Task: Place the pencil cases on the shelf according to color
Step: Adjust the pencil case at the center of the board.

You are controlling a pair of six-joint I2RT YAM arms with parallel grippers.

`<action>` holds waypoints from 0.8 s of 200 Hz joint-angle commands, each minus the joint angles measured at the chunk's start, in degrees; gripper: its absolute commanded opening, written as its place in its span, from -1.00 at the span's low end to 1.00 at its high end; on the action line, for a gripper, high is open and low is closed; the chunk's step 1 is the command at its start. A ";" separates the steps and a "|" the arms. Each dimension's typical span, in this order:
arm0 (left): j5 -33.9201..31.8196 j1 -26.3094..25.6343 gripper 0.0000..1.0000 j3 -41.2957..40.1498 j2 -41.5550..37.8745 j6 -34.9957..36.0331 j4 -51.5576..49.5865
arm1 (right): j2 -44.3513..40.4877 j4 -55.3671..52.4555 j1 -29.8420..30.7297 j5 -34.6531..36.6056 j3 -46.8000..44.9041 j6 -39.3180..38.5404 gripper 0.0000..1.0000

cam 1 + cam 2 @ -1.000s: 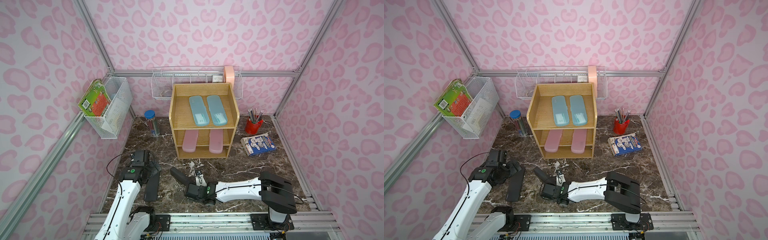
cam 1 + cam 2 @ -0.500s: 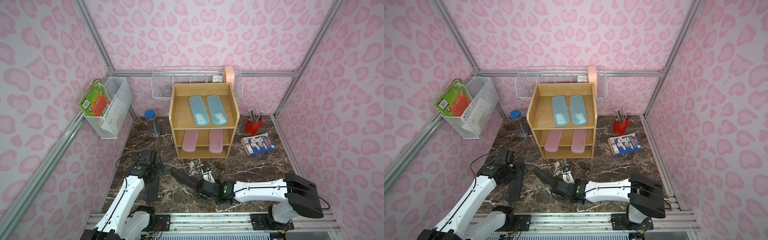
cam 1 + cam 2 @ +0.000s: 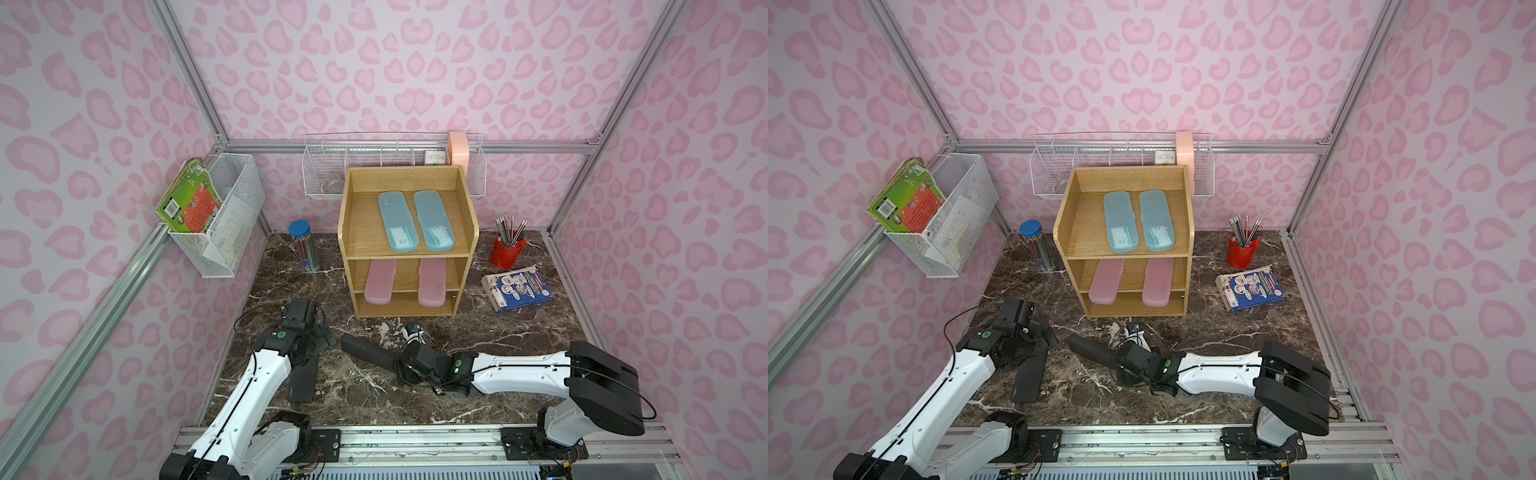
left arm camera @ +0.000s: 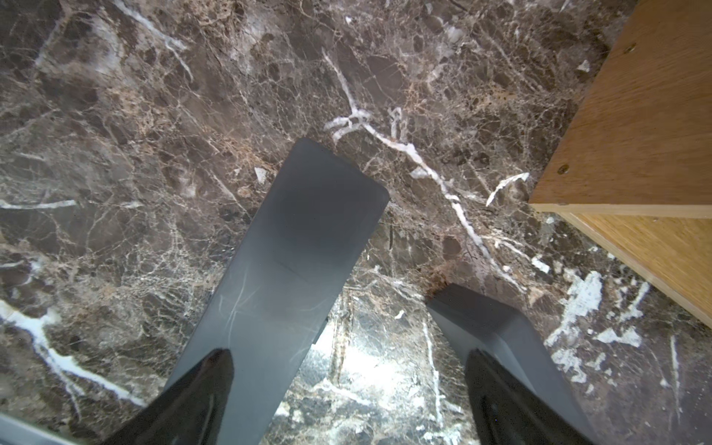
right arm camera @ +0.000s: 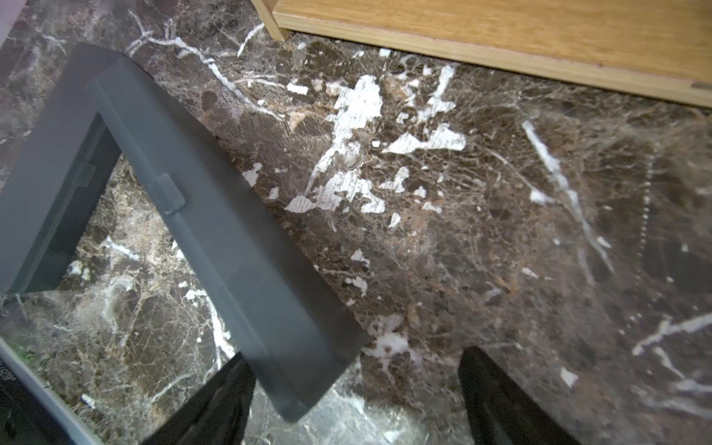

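Two light blue pencil cases (image 3: pixel 397 222) (image 3: pixel 433 220) lie on the top tier of the wooden shelf (image 3: pixel 345 232), and two pink ones (image 3: pixel 380 282) (image 3: pixel 432 283) on the middle tier. Two black cases rest on the marble. One (image 3: pixel 302 376) (image 4: pixel 277 266) lies under my open left gripper (image 4: pixel 348 356) (image 3: pixel 322 337), with one finger over it. The near end of the other (image 3: pixel 368 353) (image 5: pixel 215 231) lies between the wide jaws of my right gripper (image 5: pixel 356 358) (image 3: pixel 399 361), close to one finger and clear of the other.
A blue-lidded pencil tube (image 3: pixel 305 247) stands left of the shelf. A red cup of pencils (image 3: pixel 506 249) and a booklet (image 3: pixel 517 287) are on its right. White wire baskets (image 3: pixel 226 216) (image 3: pixel 328 174) hang on the left and back walls.
The right arm's elbow has swung out to the right and its jaws are still wide open around the black case's end. The left gripper has edged to the right over its black case.
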 commanded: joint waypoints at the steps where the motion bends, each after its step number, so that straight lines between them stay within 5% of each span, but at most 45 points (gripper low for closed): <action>1: -1.10 -0.08 0.97 0.67 1.17 0.68 -0.01 | -0.51 6.16 -1.19 -2.28 -1.55 -1.80 0.65; 124: -2.29 -0.35 0.97 2.28 3.05 1.45 1.30 | -2.15 9.71 -4.27 -3.47 -6.76 -8.71 0.51; 160: -2.35 -0.37 0.97 2.51 1.79 1.60 1.17 | -5.20 13.86 -3.19 -5.85 -6.86 -15.82 0.86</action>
